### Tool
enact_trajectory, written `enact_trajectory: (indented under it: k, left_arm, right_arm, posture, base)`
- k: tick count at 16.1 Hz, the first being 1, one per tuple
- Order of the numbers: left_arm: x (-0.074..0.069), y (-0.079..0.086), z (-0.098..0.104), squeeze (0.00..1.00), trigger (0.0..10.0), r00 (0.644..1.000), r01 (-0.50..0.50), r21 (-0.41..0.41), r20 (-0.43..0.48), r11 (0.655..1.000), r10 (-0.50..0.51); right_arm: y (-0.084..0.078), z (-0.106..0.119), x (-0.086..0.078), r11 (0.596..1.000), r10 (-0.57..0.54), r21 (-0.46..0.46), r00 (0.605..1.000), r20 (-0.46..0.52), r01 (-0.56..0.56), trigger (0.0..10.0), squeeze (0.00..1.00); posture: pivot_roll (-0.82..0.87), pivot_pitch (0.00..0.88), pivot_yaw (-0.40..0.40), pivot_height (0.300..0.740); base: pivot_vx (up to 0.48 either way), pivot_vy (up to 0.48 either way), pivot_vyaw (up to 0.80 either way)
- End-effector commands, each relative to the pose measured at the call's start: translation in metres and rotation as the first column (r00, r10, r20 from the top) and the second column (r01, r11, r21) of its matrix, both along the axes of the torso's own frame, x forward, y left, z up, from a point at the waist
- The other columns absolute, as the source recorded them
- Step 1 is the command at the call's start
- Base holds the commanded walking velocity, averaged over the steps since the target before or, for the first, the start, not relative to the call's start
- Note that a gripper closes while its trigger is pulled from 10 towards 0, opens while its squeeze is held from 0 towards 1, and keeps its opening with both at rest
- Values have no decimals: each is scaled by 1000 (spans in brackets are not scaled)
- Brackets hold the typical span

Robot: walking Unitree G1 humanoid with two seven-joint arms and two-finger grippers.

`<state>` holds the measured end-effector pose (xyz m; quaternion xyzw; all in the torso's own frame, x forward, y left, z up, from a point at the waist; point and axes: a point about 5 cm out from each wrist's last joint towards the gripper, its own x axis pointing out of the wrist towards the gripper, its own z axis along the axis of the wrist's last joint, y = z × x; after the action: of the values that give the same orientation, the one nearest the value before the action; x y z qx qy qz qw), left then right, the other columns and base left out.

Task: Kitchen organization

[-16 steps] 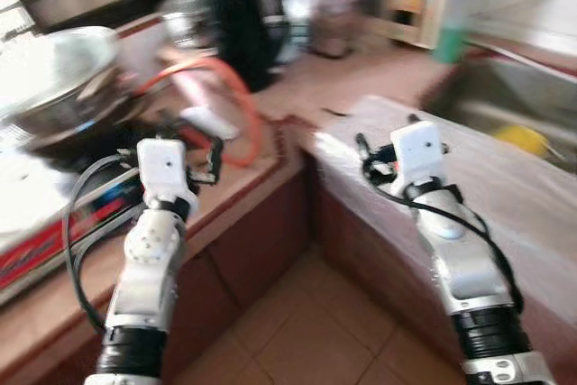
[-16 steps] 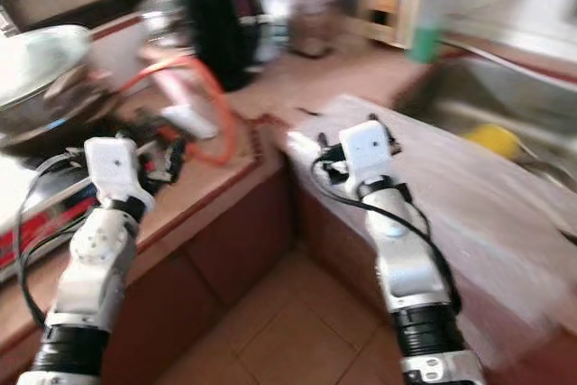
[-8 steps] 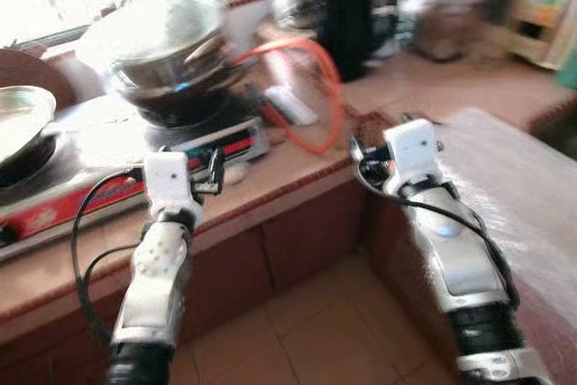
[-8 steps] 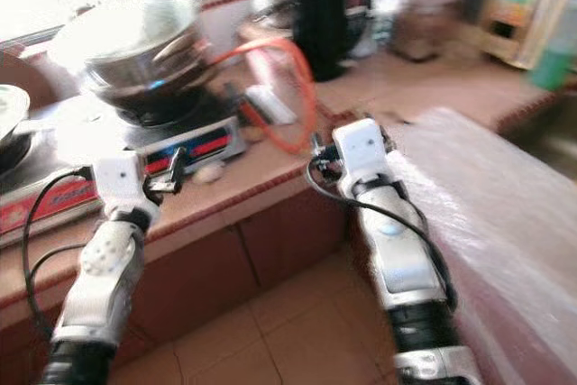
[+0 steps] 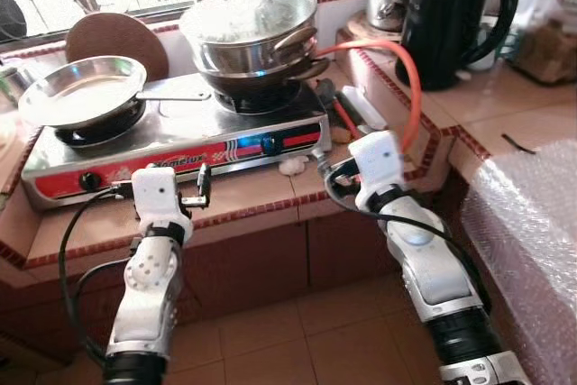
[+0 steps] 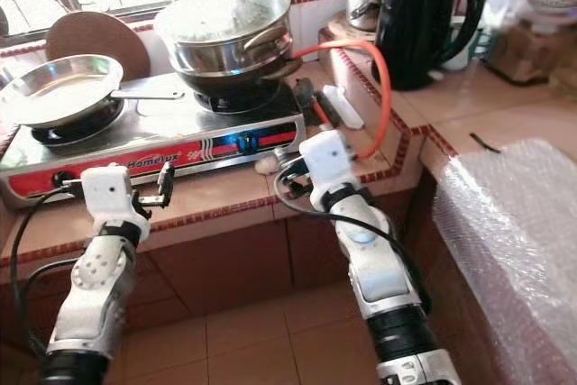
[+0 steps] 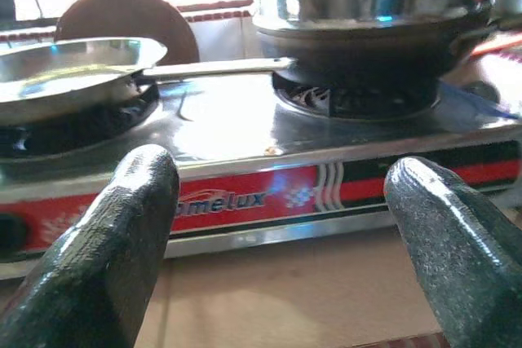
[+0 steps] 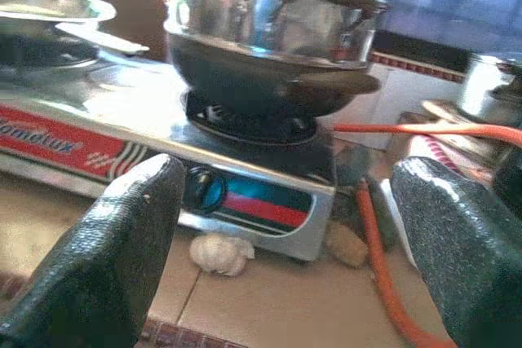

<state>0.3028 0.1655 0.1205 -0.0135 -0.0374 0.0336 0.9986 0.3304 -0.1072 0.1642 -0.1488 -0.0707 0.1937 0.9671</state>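
Note:
A steel two-burner gas stove (image 5: 180,146) stands on the tiled counter. A shallow steel pan (image 5: 81,89) rests on its left burner. A lidded steel pot stacked in a dark wok (image 5: 252,29) sits on the right burner. My left gripper (image 7: 281,169) is open and empty, held just before the stove's red front panel. My right gripper (image 8: 285,173) is also open and empty. It faces the stove's right corner, where a garlic bulb (image 8: 218,253) lies on the counter. Neither gripper touches anything.
An orange gas hose (image 5: 410,69) loops from the stove past a black kettle (image 5: 451,15). A round wooden board (image 5: 117,38) leans behind the pan. A white oblong item (image 5: 361,107) lies right of the stove. Bubble wrap (image 5: 532,223) covers the counter at right. Tiled floor lies below.
The camera has swung left, from the sink and bubble-wrapped counter to the stove, and the blur has gone. Both arms stay raised in front with open fingers.

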Motion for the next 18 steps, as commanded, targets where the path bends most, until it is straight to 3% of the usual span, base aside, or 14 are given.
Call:
enact_trajectory:
  k: [1, 6, 8, 10, 13, 14, 16, 18]
  left_arm:
    - [2, -6, 1, 0, 10000, 1000, -3, -11, 11, 1000, 3]
    - [-8, -7, -16, 0, 10000, 998, -58, -32, -35, 998, 57]
    - [-12, -6, -34, 0, 10000, 993, -38, -69, -110, 997, 30]
    - [-14, -12, -66, 0, 10000, 965, 45, -115, -254, 992, -73]
    - [-20, -23, -96, 0, 10000, 905, 134, -148, -385, 980, -182]
    - [-31, -31, -121, 0, 10000, 823, 216, -131, -508, 968, -253]
    - [-43, -35, -141, 0, 10000, 752, 269, -136, -588, 953, -297]
    - [-52, -34, -157, 0, 10000, 690, 237, -172, -663, 956, -290]
  right_arm:
    - [-3, 1, 2, 1000, 13, -11, 1000, -6, -13, 10000, 0]
    - [6, 3, 10, 996, 78, -52, 997, -11, -79, 10000, 0]
    - [7, -4, 10, 996, 73, -52, 997, -24, -74, 10000, 0]
    - [-2, -31, 7, 999, 14, -34, 995, -97, -18, 10000, 0]
    - [-16, -71, -1, 998, -53, -45, 971, -235, 44, 10000, 0]
    - [-28, -101, -10, 995, -103, -46, 929, -354, 93, 10000, 0]
    - [-38, -139, -25, 988, -154, -54, 845, -511, 148, 10000, 0]
    - [-47, -174, -48, 976, -211, -93, 737, -643, 198, 10000, 0]
  posture:
    - [-207, 17, 34, 740]
    - [-167, 6, -20, 740]
    - [-162, 6, -16, 740]
    - [-163, 3, 2, 740]
    - [-172, 2, 19, 740]
    - [-178, 4, 29, 740]
    - [-190, 4, 46, 740]
    - [-203, 5, 71, 740]
  base:
    - [0, 0, 0]
    - [0, 0, 0]
    - [0, 0, 0]
    - [0, 0, 0]
    - [0, 0, 0]
    - [0, 0, 0]
    - [0, 0, 0]
    - [0, 0, 0]
